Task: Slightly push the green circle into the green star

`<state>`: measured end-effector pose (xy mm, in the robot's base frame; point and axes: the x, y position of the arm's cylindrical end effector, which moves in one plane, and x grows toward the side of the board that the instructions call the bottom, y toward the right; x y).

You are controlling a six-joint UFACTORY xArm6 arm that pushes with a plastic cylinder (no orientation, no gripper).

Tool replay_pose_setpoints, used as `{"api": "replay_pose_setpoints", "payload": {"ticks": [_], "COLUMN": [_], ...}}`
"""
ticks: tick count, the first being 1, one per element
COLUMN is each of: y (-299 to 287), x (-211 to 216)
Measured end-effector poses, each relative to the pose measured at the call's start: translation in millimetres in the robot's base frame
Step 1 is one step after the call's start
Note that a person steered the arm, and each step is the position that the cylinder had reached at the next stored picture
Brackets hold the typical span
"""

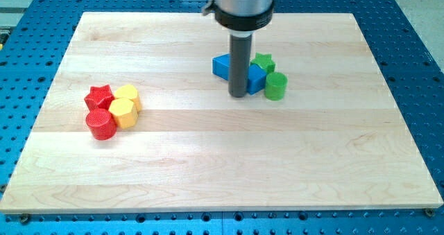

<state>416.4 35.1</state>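
The green circle [276,86], a short cylinder, stands right of centre on the wooden board [208,166]. The green star [263,61] lies just above and to its left, close to it; I cannot tell if they touch. A blue cube [257,77] sits between them on the left, and a blue triangle [222,66] lies further left. My tip [238,95] rests on the board just left of the blue cube, partly hiding the blue blocks, about a block's width left of the green circle.
At the view's left a cluster holds a red star [98,96], a red cylinder [101,125] and two yellow blocks [125,105]. The arm's grey body [242,3] hangs over the board's top edge.
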Motion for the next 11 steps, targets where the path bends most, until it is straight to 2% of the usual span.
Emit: {"api": "replay_pose_setpoints", "payload": {"ticks": [1, 2, 3, 4, 5, 6, 8, 9, 10, 11], "y": [-22, -30, 39, 40, 77, 88, 88, 132, 188, 156], "x": [14, 61, 57, 36, 39, 16, -12, 4, -44, -98]}}
